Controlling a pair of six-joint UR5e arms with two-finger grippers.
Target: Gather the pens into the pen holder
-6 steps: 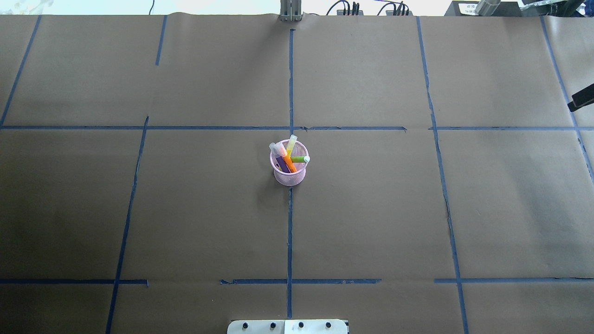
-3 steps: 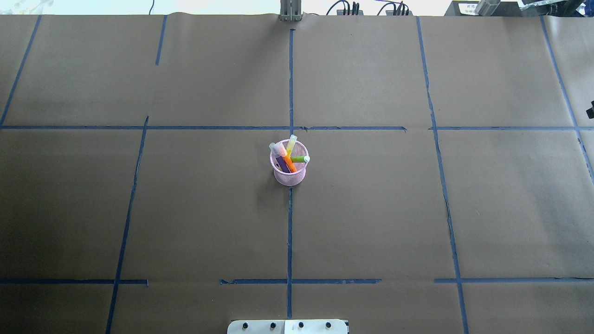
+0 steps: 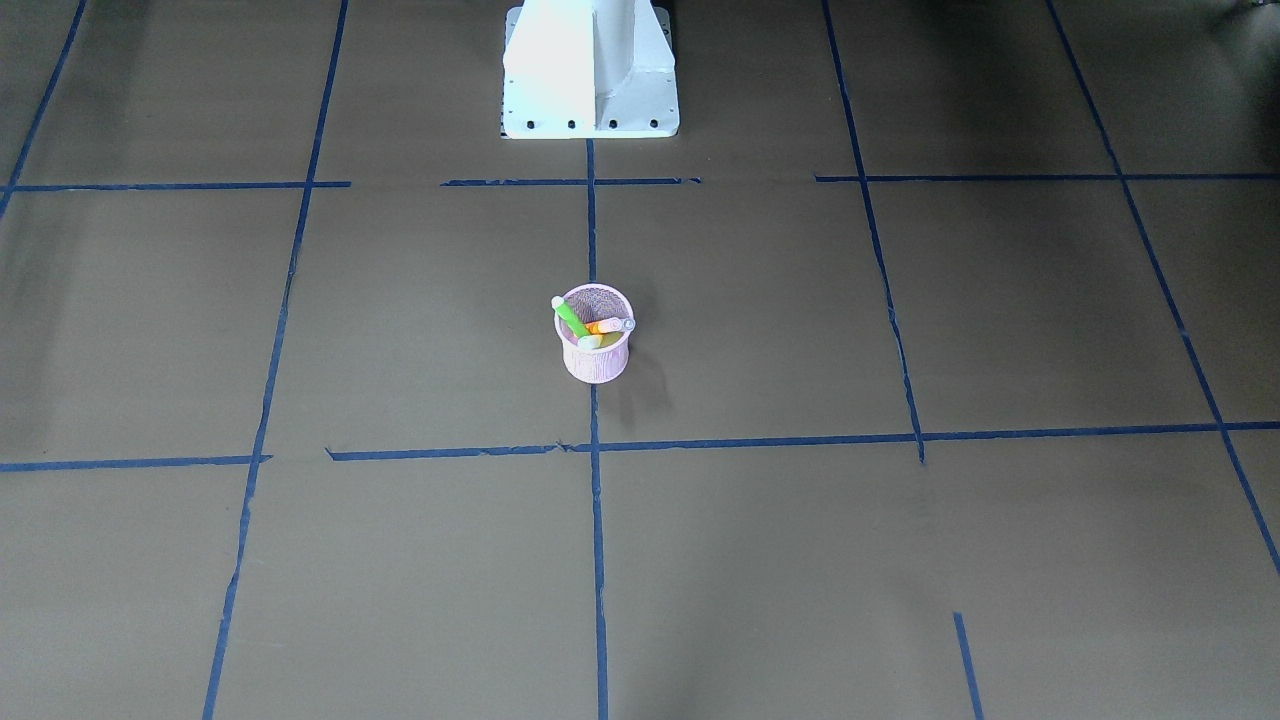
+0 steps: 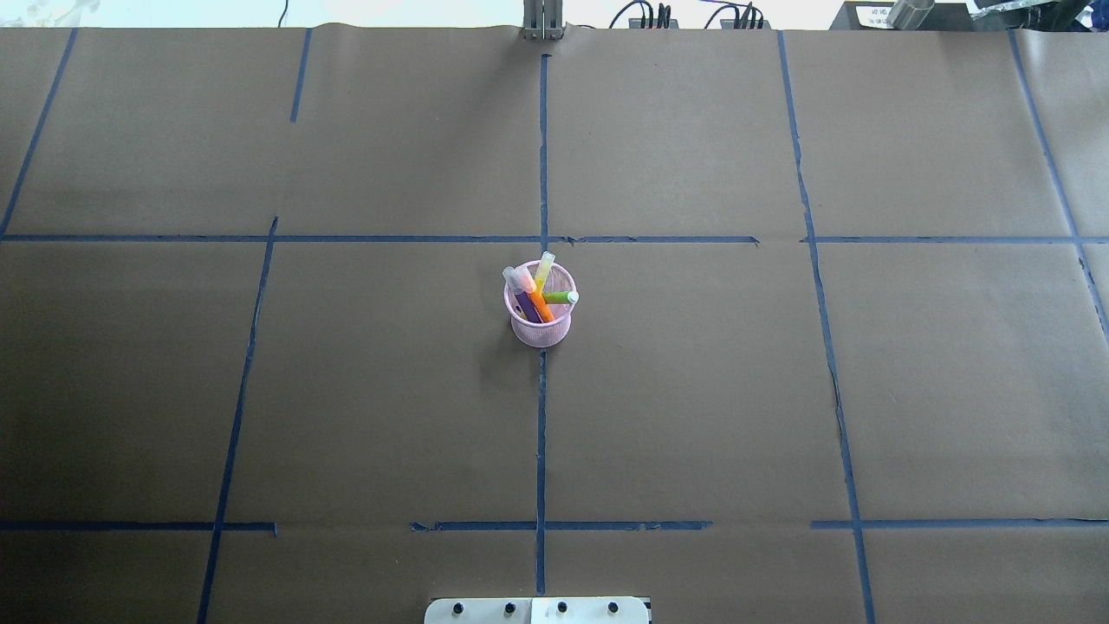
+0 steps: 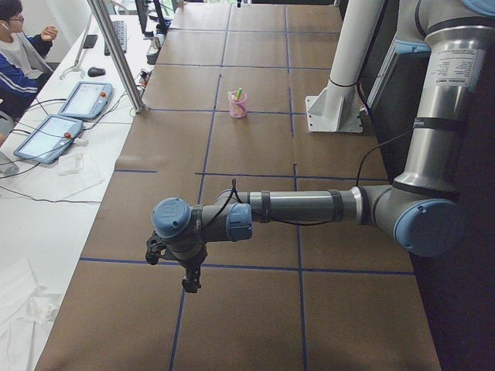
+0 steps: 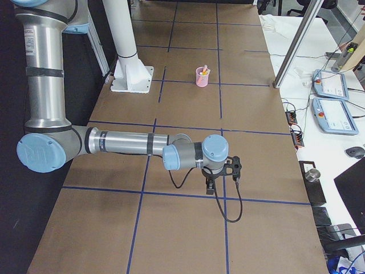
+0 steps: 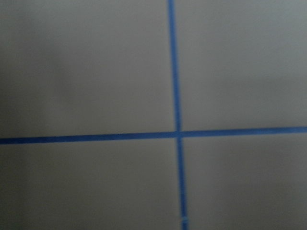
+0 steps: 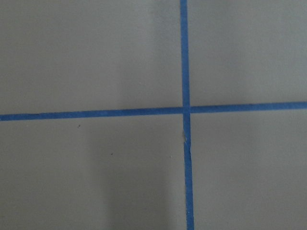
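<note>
Evidently the pens (image 4: 539, 295) are lodged in the mid-frame pen holder (image 4: 541, 334) and are best left untouched; whether the left gripper (image 5: 189, 283) or the right gripper (image 6: 209, 190) is clenched cannot be told.

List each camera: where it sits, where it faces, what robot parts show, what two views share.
Front-facing: across the table, facing the robot, steeply down on the pen holder; pedestal shows.
Overhead: behind the robot, looking forward and down; base plate shows.
Exterior left: table's left end, along it; left arm near.
Exterior right: opposite end; right arm near.
Left wrist: down on a tape cross; no jaws.
Right wrist: likewise.
Shared: both side views show pen holder and pedestal.
</note>
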